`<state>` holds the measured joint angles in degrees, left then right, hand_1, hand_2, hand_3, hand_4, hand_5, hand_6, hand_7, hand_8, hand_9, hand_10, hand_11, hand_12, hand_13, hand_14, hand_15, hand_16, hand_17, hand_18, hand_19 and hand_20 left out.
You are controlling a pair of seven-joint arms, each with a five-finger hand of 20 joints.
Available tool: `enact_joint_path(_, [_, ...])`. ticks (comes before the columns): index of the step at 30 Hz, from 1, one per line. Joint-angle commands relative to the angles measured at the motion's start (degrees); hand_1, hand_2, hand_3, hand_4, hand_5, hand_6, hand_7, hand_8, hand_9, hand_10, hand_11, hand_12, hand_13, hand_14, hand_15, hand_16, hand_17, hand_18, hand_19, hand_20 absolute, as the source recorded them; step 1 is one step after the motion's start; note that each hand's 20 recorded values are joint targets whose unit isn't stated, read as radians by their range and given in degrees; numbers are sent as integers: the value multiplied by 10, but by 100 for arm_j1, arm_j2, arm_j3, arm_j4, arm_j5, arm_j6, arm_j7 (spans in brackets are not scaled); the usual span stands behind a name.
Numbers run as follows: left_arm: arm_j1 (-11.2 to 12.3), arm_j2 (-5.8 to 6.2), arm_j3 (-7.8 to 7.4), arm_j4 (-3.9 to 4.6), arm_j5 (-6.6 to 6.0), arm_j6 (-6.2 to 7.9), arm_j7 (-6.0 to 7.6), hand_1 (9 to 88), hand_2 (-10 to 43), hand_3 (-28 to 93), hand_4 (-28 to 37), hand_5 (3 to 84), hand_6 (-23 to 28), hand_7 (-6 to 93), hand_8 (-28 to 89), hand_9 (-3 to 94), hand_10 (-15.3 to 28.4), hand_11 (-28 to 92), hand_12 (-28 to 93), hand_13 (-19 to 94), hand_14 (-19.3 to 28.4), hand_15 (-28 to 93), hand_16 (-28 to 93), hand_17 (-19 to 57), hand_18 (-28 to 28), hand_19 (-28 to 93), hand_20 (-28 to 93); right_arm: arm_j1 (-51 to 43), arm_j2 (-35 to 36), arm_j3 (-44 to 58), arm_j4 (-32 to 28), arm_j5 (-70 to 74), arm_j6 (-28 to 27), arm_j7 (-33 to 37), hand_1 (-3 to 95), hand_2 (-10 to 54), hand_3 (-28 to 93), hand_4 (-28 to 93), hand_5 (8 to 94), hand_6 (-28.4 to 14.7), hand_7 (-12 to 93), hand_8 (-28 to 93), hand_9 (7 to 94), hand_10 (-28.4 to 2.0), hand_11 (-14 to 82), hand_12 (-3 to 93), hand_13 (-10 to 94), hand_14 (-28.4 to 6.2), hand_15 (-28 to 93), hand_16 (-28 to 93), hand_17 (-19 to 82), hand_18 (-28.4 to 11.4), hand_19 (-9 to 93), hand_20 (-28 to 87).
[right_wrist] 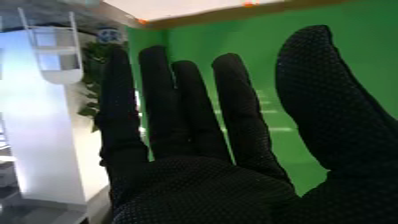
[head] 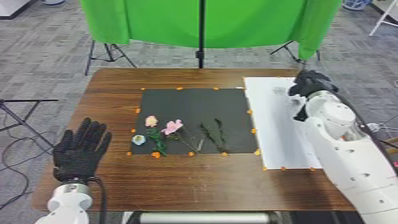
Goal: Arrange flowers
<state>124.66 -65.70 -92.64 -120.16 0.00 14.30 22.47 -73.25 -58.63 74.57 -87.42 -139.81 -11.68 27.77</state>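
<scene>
a green cloth (head: pixel 253 27) hangs beyond the brown table (head: pixel 178 187), with a black pole (head: pixel 202 30) upright before it and a blue-and-white pot (head: pixel 356 4) on the grey floor (head: pixel 160 54).

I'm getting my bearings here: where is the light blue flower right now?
In the head view, the light blue flower lies at the black mat's lower left corner.

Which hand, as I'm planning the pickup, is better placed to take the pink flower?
Likely the left hand: it is open and nearer the pink flower, while the right hand is farther off, by the white sheet.
</scene>
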Motion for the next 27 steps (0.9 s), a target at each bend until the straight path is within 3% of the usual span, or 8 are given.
enact_joint_path(1, [84, -26, -23, 2, -37, 76, -86, 286, 172, 797, -283, 527, 107, 155, -97, 447, 169, 269, 125, 337, 168, 442, -87, -77, 140, 394, 140, -152, -4, 100, 225, -7, -551, -397, 403, -95, 822, -283, 490, -45, 150, -125, 447, -168, 92, 142, 410, -147, 278, 144, 213, -207, 674, 190])
enact_joint_path(3, [67, -20, -49, -9, -52, 177, -37, 286, 173, 797, -283, 528, 107, 155, -97, 447, 169, 270, 125, 337, 168, 443, -87, -77, 140, 395, 140, -110, -23, 19, 287, -192, -783, -441, 416, -95, 827, -283, 478, -39, 152, -125, 440, -161, 88, 140, 410, -141, 273, 143, 212, -204, 670, 188])
enact_joint_path(8, [81, -11, -106, -22, -66, 130, 18, 286, 173, 798, -283, 530, 108, 154, -97, 449, 170, 271, 124, 338, 169, 444, -87, -77, 140, 394, 140, -136, -60, -64, 364, -245, -889, -427, 447, -95, 834, -283, 495, -27, 178, -131, 475, -147, 109, 149, 452, -124, 273, 149, 223, -201, 671, 189])
enact_joint_path(11, [94, -43, -141, -45, -150, 229, 28, 287, 174, 797, -283, 531, 108, 153, -98, 451, 170, 272, 124, 339, 169, 444, -87, -77, 140, 394, 140, -211, -54, -92, 426, -223, -400, -333, 484, -95, 823, -283, 552, -15, 225, -157, 547, -144, 178, 166, 522, -108, 320, 158, 255, -194, 699, 203])
enact_joint_path(13, [138, -41, -167, -54, -141, 222, 64, 286, 174, 798, -283, 532, 108, 152, -98, 451, 170, 272, 123, 339, 169, 444, -88, -77, 140, 395, 140, -243, -37, -134, 478, -304, 11, -335, 533, -95, 790, -283, 605, -6, 273, -148, 603, -134, 244, 193, 579, -87, 347, 214, 279, -193, 726, 216])
enact_joint_path(17, [177, -47, -194, -65, -141, 197, 80, 286, 174, 799, -283, 531, 108, 149, -98, 452, 170, 273, 122, 339, 169, 446, -88, -76, 141, 400, 143, -328, 53, -130, 423, -331, 424, -433, 623, -95, 701, -283, 664, -1, 463, -56, 746, -94, 208, 415, 682, -43, 368, 363, 323, -195, 780, 258])
enact_joint_path(22, [172, -64, -178, -57, -136, 171, 78, 285, 174, 799, -283, 531, 108, 147, -98, 453, 170, 273, 122, 340, 169, 448, -89, -76, 141, 400, 143, -365, 119, -156, 224, -255, 774, -522, 637, -95, 706, -283, 675, 11, 543, -16, 771, -88, 266, 449, 710, -43, 414, 399, 339, -200, 804, 289])
enact_joint_path(27, [207, -39, -193, -75, -121, 137, 110, 286, 174, 798, -283, 530, 108, 147, -97, 452, 170, 273, 122, 339, 170, 448, -89, -76, 141, 400, 143, -420, 273, -348, -428, -164, 1048, -846, 632, -95, 722, -283, 675, 12, 580, 17, 773, -92, 283, 439, 713, -49, 424, 405, 341, -203, 804, 305])
